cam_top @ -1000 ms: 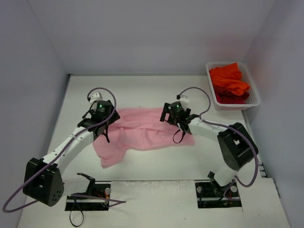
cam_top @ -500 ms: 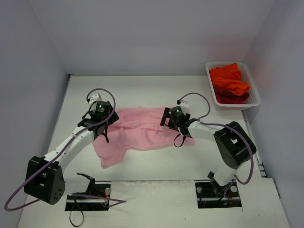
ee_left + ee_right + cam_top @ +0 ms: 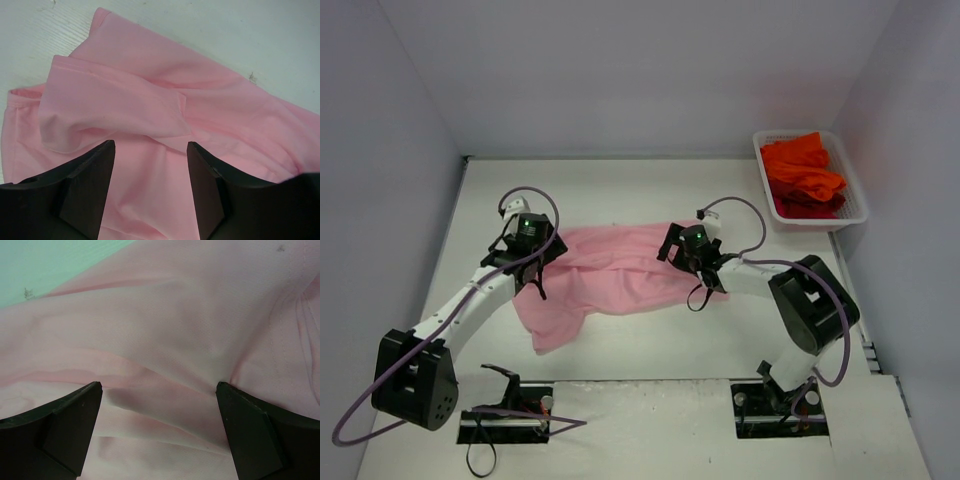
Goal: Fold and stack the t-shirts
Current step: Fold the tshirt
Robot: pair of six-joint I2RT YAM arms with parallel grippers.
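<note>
Pink shirt (image 3: 610, 280) lies rumpled on the counter (image 3: 620, 190), long axis running arm to arm. Left fingers (image 3: 90, 185) hang half open over its left end, right fingers (image 3: 65, 425) wide open over its right end, the right much nearer, neither holding cloth.

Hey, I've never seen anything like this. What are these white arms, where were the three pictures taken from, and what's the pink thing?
Two robot arms are bolted to a table. The wide picture looks down from above; the two close-ups come from cameras on the wrists, showing each arm's dark fingers. A crumpled pink t-shirt lies between the arms. Orange t-shirts fill a white basket far right. The left gripper and right gripper are open over the pink t-shirt, holding nothing.
</note>
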